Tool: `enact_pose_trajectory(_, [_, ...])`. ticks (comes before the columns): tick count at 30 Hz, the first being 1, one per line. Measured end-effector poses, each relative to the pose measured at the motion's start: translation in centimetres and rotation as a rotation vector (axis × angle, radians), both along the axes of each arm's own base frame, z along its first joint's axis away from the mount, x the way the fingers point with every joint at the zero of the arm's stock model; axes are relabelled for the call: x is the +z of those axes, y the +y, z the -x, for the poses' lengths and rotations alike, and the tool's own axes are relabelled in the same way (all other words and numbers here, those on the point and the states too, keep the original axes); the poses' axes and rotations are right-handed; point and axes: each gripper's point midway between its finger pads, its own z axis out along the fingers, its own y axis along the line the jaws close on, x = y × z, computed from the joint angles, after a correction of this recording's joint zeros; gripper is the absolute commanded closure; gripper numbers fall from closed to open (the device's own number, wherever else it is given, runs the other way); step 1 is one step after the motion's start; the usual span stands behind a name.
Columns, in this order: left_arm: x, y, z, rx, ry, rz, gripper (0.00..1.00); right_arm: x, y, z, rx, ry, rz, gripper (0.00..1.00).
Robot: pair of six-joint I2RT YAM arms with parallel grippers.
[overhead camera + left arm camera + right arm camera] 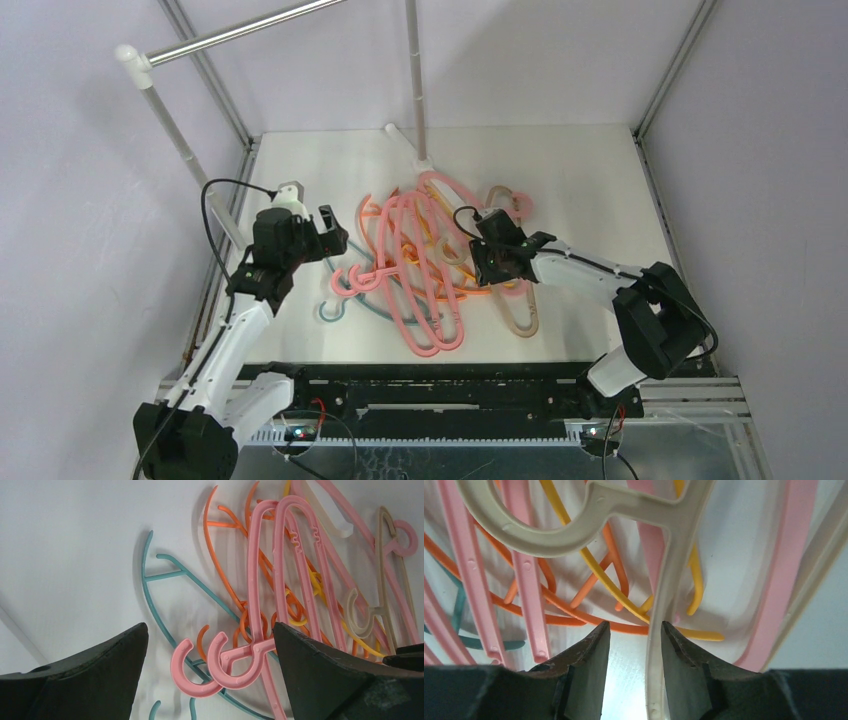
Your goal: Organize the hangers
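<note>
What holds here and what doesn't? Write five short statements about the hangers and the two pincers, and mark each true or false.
1. The left pincer is open with nothing between its fingers. True.
2. The right pincer straddles a pink hanger's bar. False: the bar between its fingers belongs to the beige hanger, and the pincer is not clamped on it.
3. A teal hanger lies at the left side of the pile. True.
4. Several hangers hang on the metal rail. False: the visible stretch of rail is bare, and the pile lies on the table.
5. Pink hangers outnumber every other colour in view. True.
</note>
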Motion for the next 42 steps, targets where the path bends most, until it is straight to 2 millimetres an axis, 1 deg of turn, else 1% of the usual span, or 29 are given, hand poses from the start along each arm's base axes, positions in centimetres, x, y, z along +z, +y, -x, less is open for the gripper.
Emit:
enact_pose_trajectory(4, [0.3,0.1,0.1,0.003,-0.010,-0.001,0.00,-0.9,-0.2,-0.3,-0.011,0.015,0.011,0.51])
enact_pose_trajectory(13, [0.3,0.4,0.2,0.020,-0.014,-0.009,0.01,-1.6,-0.3,-1.1,-0.021,0.000,0.015,0.53])
enact_pose_trajectory(17, [0.3,0.5,0.3,0.022,-0.016,-0.010,0.01,-1.5,-0.7,-1.2,-0.030,-0.015,0.027,0.46])
enact_pose_trajectory(22, [-0.5,0.6,0.7,0.022,0.002,-0.014,0.01,-0.8,-1.6,-0.8,-0.048,-0.032,0.044,0.39])
enact_pose_trajectory(25, [-0.6,0.6,0.7,0.022,0.006,-0.014,0.00,-0.2,-1.9,-0.9,-0.063,-0.051,0.047,0.39])
enact_pose_trajectory(34, [-0.8,0.6,0.8,0.025,0.010,-0.017,0.00,-0.5,-2.6,-1.1,-0.091,-0.053,0.076,0.39])
enact_pose_trajectory(37, [-1.1,0.8,0.9,0.029,0.017,-0.021,0.00,-1.4,-3.0,-1.1,-0.106,-0.028,0.093,0.41])
enact_pose_trajectory(38, [-1.1,0.8,0.9,0.031,0.017,-0.021,0.00,-2.0,-3.3,-1.1,-0.119,-0.011,0.101,0.44])
enact_pose_trajectory(40, [-1.0,0.8,0.9,0.032,0.016,-0.022,0.00,-2.5,-3.8,-1.4,-0.138,-0.001,0.108,0.49])
enact_pose_trajectory(41, [-1.1,0.8,0.9,0.032,0.017,-0.022,0.00,-2.4,-3.8,-1.6,-0.146,-0.002,0.104,0.51])
enact_pose_trajectory(42, [-1.0,0.8,0.9,0.034,0.016,-0.023,0.00,-2.4,-3.8,-1.8,-0.150,-0.002,0.100,0.57])
